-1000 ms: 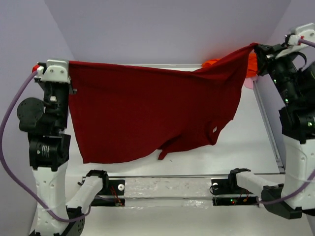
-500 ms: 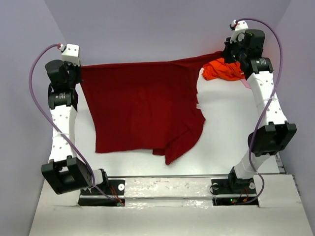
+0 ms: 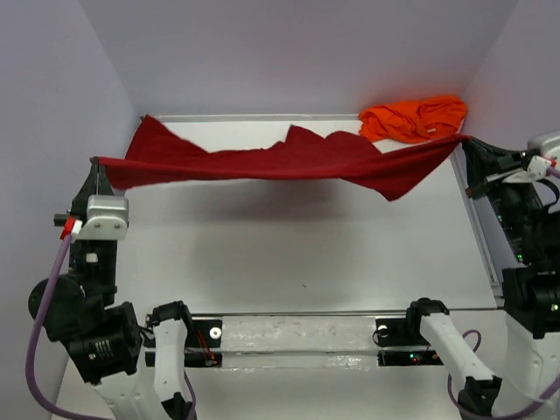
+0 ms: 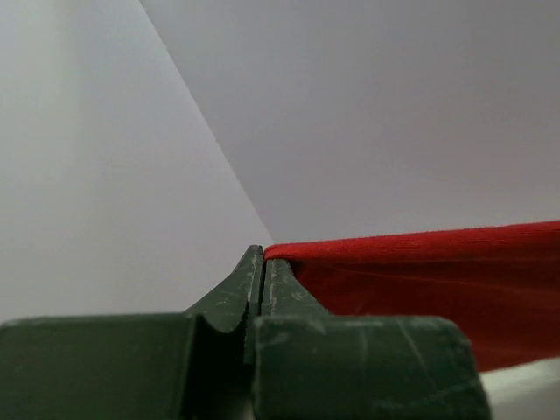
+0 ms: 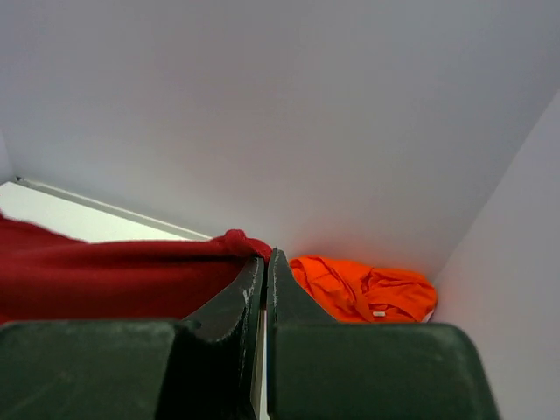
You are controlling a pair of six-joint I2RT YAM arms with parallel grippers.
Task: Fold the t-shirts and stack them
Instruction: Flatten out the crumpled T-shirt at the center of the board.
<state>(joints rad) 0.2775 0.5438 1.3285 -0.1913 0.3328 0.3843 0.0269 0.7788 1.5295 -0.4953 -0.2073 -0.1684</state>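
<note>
Top external view: left pincer (image 3: 94,164) and right pincer (image 3: 466,140) each pinch an end of the crimson t-shirt (image 3: 289,163), stretching it above the worktop (image 3: 306,258), likely to lay it flat for folding; orange t-shirt (image 3: 413,119) lies crumpled far right.

The crimson t-shirt (image 3: 289,163) and orange t-shirt (image 3: 411,120) are soft matt cloth

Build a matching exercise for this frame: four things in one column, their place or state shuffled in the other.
1. red t-shirt
2. orange t-shirt
3. left gripper
4. right gripper

A. bunched up in the far right corner
B. shut on the red cloth's right end
C. stretched out between the two arms
D. shut on the red cloth's left end

Pairs: 1-C, 2-A, 3-D, 4-B
</note>
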